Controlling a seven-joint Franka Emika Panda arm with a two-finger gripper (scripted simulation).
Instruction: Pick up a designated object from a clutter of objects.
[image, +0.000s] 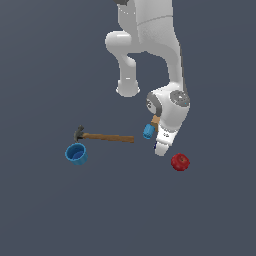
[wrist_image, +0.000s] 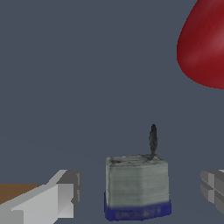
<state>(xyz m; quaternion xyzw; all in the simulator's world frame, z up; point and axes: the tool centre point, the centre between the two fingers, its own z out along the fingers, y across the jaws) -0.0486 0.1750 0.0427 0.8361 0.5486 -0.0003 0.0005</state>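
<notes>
The designated object (wrist_image: 136, 188) is a squat pale grey item with a dark navy base and a thin dark stem on top. In the wrist view it stands on the floor between my gripper's (wrist_image: 139, 193) two fingers. The gripper is open, with a gap between the object and each finger (wrist_image: 65, 196). In the exterior view the hand (image: 163, 145) is low over the floor and hides the object. The clutter of objects lies around it: a red apple (image: 180, 161) (wrist_image: 205, 43) close by, and a small light blue cylinder (image: 149, 131) beside the hand.
A wooden-handled hammer (image: 106, 136) lies toward the exterior view's left, with a blue cup (image: 76, 154) just below its head. A tan brown box (image: 156, 121) peeks out behind the wrist, and a brown surface (wrist_image: 15, 192) shows beside one finger.
</notes>
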